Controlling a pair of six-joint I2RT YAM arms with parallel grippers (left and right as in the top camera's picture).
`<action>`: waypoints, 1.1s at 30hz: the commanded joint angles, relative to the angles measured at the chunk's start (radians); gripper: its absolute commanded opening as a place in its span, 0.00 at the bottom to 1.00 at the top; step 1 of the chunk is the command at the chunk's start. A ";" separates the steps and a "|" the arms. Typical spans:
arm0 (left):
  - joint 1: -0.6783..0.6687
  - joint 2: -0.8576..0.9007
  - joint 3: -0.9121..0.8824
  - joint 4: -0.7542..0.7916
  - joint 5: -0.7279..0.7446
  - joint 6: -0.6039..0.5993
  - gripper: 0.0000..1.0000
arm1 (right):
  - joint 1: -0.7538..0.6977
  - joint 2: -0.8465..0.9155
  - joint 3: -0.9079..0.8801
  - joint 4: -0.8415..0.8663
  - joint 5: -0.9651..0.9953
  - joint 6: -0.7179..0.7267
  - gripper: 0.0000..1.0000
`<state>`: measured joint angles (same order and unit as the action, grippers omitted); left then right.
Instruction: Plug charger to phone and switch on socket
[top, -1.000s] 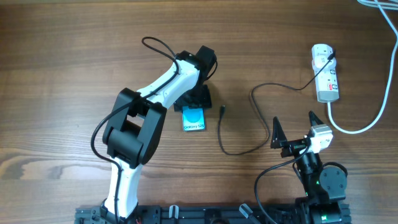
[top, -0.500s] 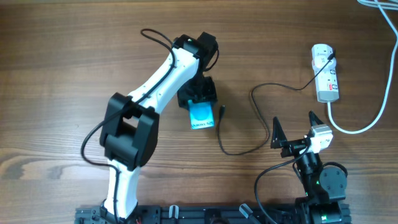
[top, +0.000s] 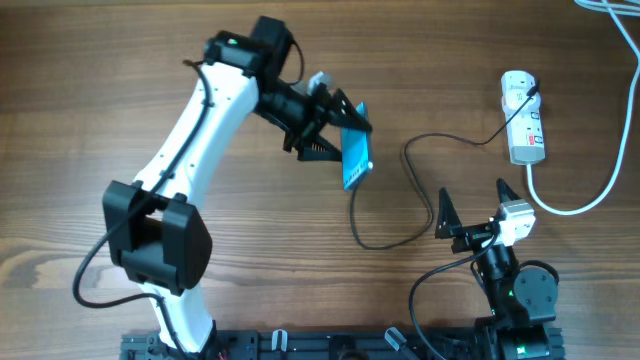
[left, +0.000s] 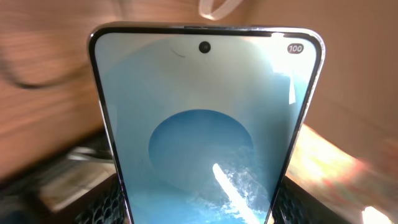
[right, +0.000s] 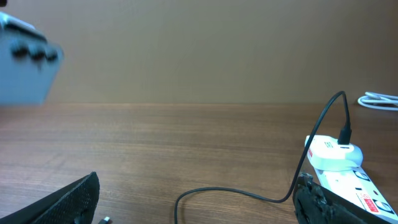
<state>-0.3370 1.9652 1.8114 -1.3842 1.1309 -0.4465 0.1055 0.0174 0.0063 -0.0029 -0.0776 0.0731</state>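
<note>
My left gripper (top: 335, 128) is shut on the phone (top: 356, 156) and holds it tilted above the table, over the free end of the charger. In the left wrist view the phone's cyan screen (left: 205, 124) fills the frame, between the fingers of the left gripper (left: 199, 208). The charger, a thin black cable (top: 425, 205), loops from the socket (top: 526, 130) towards the phone; its connector barely shows in the right wrist view (right: 102, 219). My right gripper (top: 474, 203) is open and empty near the cable loop. It also shows in its own view (right: 196, 208), with the socket (right: 336, 155) to its right.
A thick white cord (top: 590, 205) curves from the socket to the table's right edge and shows far right in the right wrist view (right: 379, 99). The left arm stretches across the table's left half. The blurred phone back (right: 25, 74) hangs at upper left.
My left gripper has lifted the phone off the table and carried it right, tilting it on edge; the arm has swung out. The right arm has not moved.
</note>
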 joint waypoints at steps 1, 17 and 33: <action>0.051 -0.037 0.023 -0.001 0.339 0.022 0.62 | -0.005 -0.010 -0.001 0.003 0.013 -0.014 1.00; 0.161 -0.037 0.023 -0.013 0.446 -0.146 0.58 | -0.005 -0.010 -0.001 0.003 0.013 -0.014 1.00; 0.217 -0.037 0.023 -0.023 0.446 -0.146 0.57 | -0.005 -0.010 -0.001 0.003 0.013 -0.014 1.00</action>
<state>-0.1238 1.9652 1.8114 -1.4036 1.5208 -0.5827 0.1055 0.0174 0.0063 -0.0029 -0.0776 0.0731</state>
